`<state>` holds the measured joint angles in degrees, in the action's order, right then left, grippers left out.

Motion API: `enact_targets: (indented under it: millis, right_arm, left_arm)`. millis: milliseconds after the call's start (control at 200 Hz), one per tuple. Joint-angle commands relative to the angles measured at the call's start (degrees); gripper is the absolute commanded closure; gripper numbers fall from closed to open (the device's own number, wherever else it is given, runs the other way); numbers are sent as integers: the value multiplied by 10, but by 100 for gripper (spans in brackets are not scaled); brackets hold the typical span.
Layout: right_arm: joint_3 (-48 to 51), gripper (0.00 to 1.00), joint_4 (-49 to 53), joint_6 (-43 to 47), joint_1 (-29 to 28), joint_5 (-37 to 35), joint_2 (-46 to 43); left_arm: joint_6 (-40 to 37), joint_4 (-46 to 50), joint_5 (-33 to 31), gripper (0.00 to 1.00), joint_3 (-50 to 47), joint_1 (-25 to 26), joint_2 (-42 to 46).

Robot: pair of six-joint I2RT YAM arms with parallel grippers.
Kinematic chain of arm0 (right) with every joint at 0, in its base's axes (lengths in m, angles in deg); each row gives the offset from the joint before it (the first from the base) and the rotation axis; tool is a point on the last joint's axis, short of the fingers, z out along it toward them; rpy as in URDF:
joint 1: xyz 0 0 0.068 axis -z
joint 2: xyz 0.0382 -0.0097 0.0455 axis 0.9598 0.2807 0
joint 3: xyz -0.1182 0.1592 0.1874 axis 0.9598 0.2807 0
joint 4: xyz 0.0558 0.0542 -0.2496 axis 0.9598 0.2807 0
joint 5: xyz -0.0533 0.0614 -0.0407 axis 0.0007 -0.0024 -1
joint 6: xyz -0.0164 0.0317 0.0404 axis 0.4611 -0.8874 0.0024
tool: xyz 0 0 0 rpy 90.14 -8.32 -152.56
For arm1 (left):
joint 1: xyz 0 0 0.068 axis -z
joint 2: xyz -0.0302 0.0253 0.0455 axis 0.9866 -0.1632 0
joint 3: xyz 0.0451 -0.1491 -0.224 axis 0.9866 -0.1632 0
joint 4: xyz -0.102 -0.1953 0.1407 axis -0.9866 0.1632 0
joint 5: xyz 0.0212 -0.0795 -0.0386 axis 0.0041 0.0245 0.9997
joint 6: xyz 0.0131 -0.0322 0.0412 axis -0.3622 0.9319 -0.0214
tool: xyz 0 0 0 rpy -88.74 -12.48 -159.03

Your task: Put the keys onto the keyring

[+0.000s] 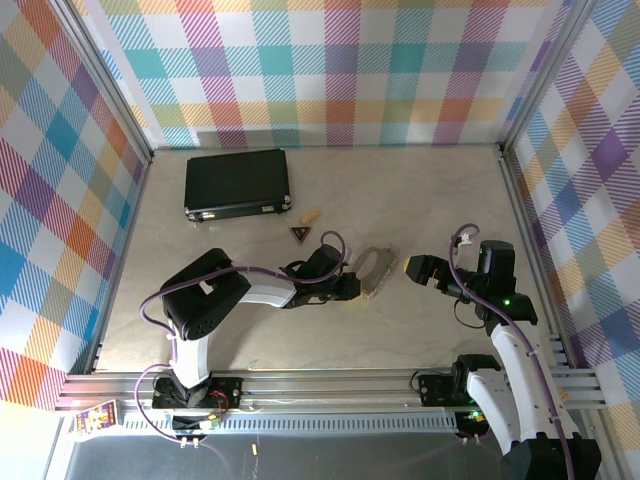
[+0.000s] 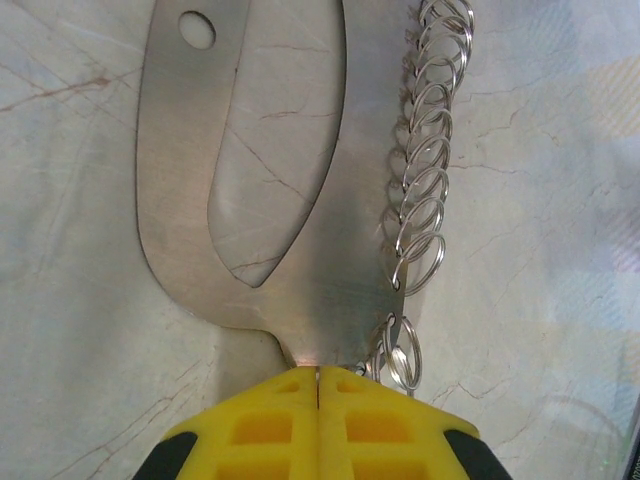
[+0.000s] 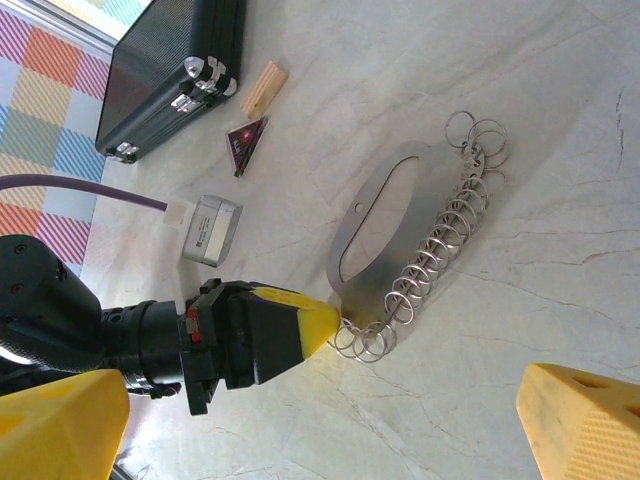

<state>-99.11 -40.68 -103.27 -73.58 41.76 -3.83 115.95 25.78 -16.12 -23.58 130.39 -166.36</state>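
Nearest the arms' edge of the counter (image 1: 430, 190), the left fingers (image 2: 317, 372) are pressed right together. Their yellow tips pinch the narrow near end of the keys (image 2: 330, 280). That's a firm grip, no gap between the pads.

The keys are a pale silver plate with a long oval cut-out. They sit a little right of the counter's middle, closer to the near edge than the far one, and seem to lie flat on the marble. A chain of small wire rings (image 2: 425, 200) runs down the plate's right edge, overlapping one another, and the last ones reach the yellow tips.

Just right of the plate, the right fingers (image 1: 415, 270) hang spread as wide as they go, with nothing between them and touching nothing.

Further back, left of the plate, there's a dark-red triangular trinket (image 1: 301, 234) with a tan piece (image 1: 311, 215) just beyond it. A shut black case (image 1: 237, 182) lies toward the far left corner.
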Motion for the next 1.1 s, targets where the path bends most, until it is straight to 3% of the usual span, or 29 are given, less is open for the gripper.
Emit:
enact_targets:
  millis: [0, 210, 520, 750, 1090]
  right_arm:
    - [-14, 1, 6, 13, 5, 1, -10]
    - [-12, 1, 8, 12, 5, 4, -22]
    - [-32, 1, 17, 20, 4, 46, -45]
    - [-57, 2, -11, 15, 1, 123, -77]
    - [-51, 11, -171, -44, -51, 207, -165]
  left_arm:
    - [-16, 39, -6, 100, 3, 3, 22]
    - [-66, 138, -51, 100, 17, 12, 98]
    - [-229, 402, -237, 100, 130, 95, 206]
    - [-314, 385, -286, 100, 132, 127, 304]
    - [-430, 312, -301, 100, 116, 187, 422]
